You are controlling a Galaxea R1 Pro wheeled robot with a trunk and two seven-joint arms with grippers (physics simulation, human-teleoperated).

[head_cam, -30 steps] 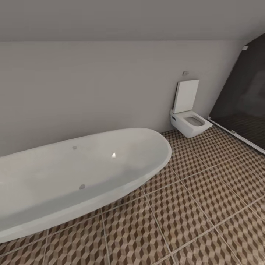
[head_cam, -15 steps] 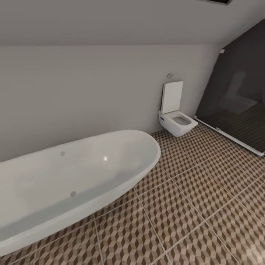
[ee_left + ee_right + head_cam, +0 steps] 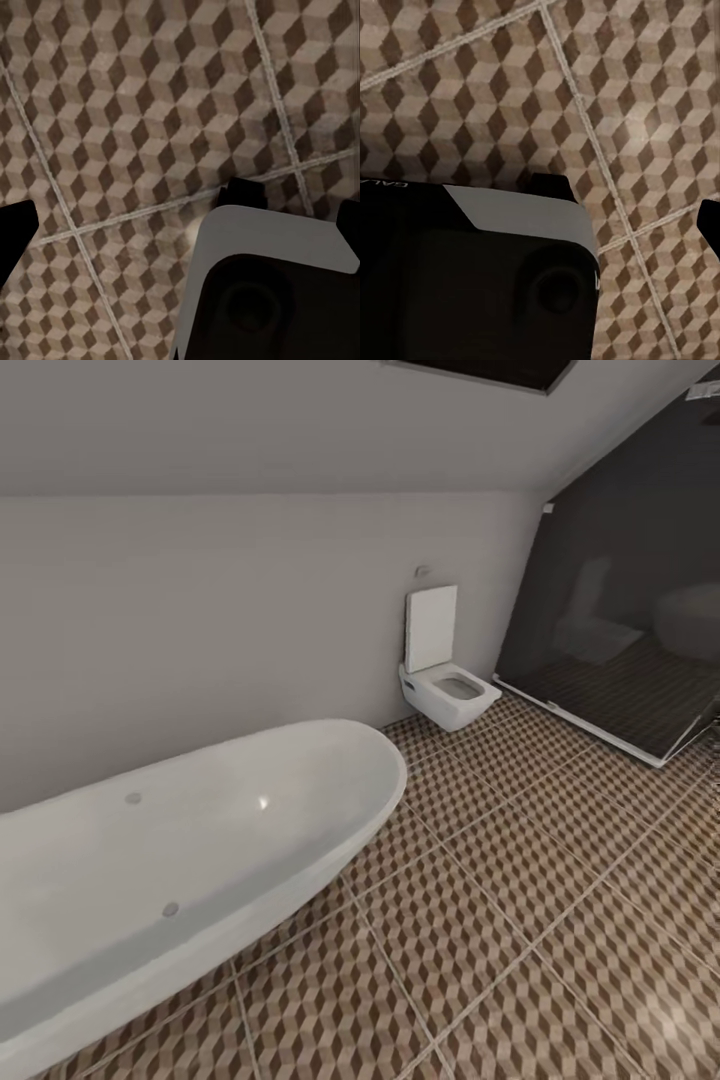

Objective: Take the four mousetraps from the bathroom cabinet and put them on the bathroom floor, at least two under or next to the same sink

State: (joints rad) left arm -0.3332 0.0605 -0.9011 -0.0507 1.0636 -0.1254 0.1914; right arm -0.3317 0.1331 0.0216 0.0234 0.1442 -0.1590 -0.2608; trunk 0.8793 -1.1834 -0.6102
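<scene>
The mousetraps, the cabinet and the sink are out of view. The bathroom floor (image 3: 520,880) of brown, beige and white cube-pattern tiles spreads across the head view. In the left wrist view my left gripper (image 3: 180,229) hangs open above the floor (image 3: 150,90), its dark fingertips (image 3: 11,236) at both picture edges with nothing between them. In the right wrist view my right gripper (image 3: 540,225) is open over the floor (image 3: 645,90). One of its fingertips (image 3: 711,221) shows, and the other merges with the dark body.
An oval white bathtub (image 3: 150,880) lies along the wall at the left. A white wall-hung toilet (image 3: 445,695) with its lid up stands beyond it. A dark glass shower enclosure (image 3: 630,600) closes the right corner. My grey-and-black body (image 3: 270,292) (image 3: 472,270) shows under both wrists.
The head camera has turned to the right: bathtub and toilet have slid left in the picture and more of the dark glass enclosure shows. Nothing in the room itself has moved.
</scene>
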